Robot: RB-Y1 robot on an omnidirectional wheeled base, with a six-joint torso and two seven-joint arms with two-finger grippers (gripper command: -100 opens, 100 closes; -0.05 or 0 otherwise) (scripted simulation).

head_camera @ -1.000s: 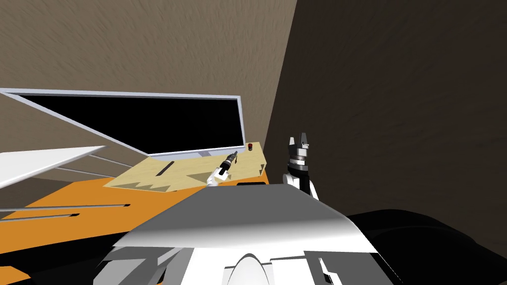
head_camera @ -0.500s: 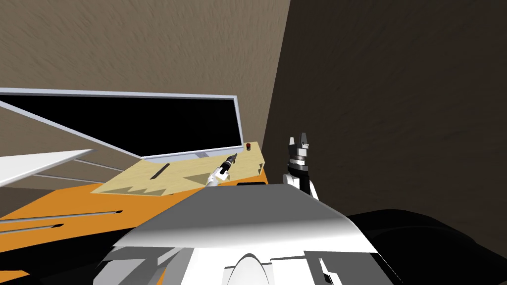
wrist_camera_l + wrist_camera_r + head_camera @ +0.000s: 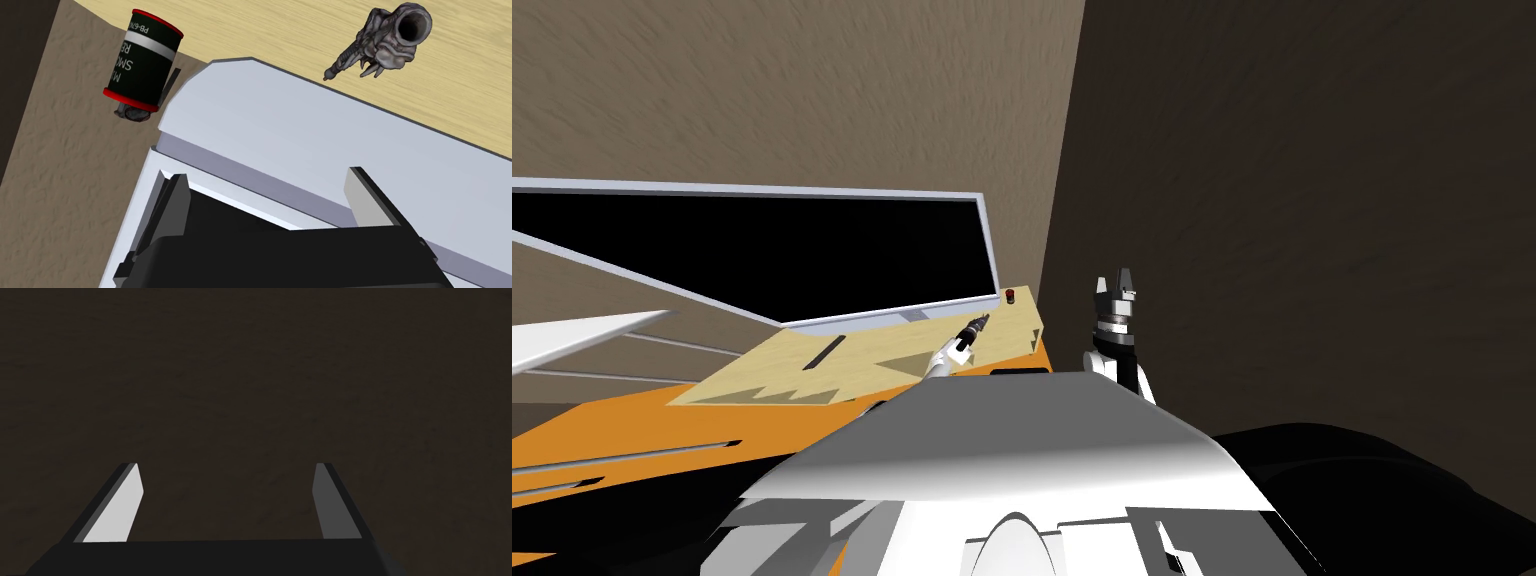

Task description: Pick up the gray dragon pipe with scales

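Grey scaled pipe (image 3: pixel 389 44) on pale wood (image 3: pixel 280 30) beside white monitor (image 3: pixel 300 125) edge, left claw (image 3: pixel 264 175) wide apart.

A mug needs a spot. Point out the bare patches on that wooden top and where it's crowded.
Widest bare wood: in front of the monitor, between the dark strip and the left gripper. A smaller free patch lies between the red-rimmed can and the dragon pipe. Crowded: the wall corner, where can, pipe and gripper gather.

Grey scaly dragon pipe (image 3: pixel 382 47), lying on pale wooden top (image 3: pixel 280 30)
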